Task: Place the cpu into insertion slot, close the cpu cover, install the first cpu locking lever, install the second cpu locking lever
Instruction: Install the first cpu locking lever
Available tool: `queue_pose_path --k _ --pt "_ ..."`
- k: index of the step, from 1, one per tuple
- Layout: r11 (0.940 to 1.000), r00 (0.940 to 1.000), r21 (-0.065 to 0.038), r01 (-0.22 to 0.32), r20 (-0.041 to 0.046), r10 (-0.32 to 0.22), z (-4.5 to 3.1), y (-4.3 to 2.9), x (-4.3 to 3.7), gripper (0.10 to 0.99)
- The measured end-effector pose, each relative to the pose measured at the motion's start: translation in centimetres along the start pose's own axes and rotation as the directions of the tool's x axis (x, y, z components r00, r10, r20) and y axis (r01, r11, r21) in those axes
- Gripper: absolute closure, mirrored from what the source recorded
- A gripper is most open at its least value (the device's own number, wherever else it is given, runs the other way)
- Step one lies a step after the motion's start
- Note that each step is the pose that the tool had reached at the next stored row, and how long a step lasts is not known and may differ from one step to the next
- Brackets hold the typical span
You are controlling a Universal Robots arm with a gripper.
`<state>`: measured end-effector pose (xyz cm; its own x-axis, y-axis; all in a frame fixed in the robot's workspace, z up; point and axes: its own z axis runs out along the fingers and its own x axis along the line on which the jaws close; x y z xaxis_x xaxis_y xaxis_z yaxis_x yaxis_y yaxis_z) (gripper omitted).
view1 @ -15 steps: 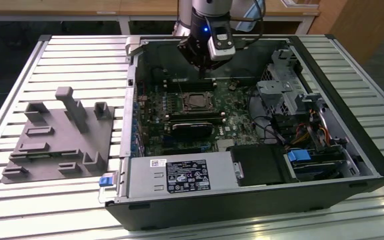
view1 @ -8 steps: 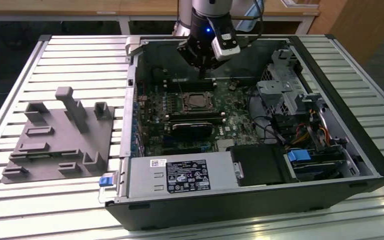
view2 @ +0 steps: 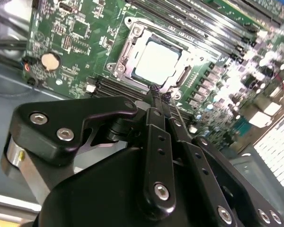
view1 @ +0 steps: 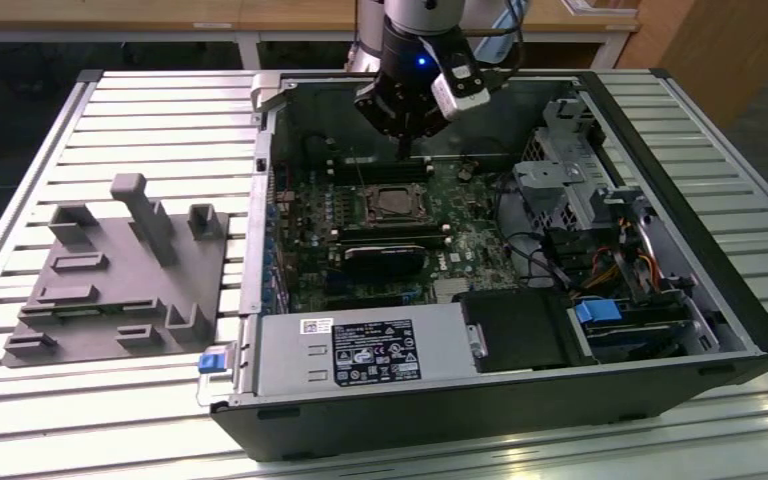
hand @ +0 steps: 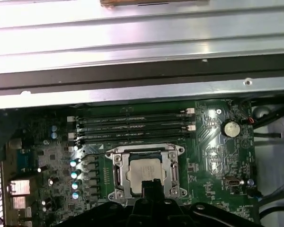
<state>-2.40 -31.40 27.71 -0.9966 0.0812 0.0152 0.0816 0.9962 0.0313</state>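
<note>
One pale silvery square cpu point(view2: 156, 60) framed by cpu cover point(view2: 124, 49); fingers point(view2: 157, 118) pressed together, empty, just beside.

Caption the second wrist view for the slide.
Shut gripper at the edge of the cpu cover, which lies flat around the cpu seated in the insertion slot.

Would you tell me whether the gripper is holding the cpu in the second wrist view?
No, the cpu lies flat in the insertion slot, and the gripper ends short of it.
</note>
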Motion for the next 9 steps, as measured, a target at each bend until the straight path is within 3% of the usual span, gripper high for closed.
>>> queue_pose_path --k 5,9 --pt "0.9969 0.9969 0.001 0.079 0.0008 -0.079 0.07 0.0 -0.01 0.976" --pt "0.9962 0.9959 -0.001 0.087 0.0235 -0.087 0.23 -0.06 0.63 0.976"
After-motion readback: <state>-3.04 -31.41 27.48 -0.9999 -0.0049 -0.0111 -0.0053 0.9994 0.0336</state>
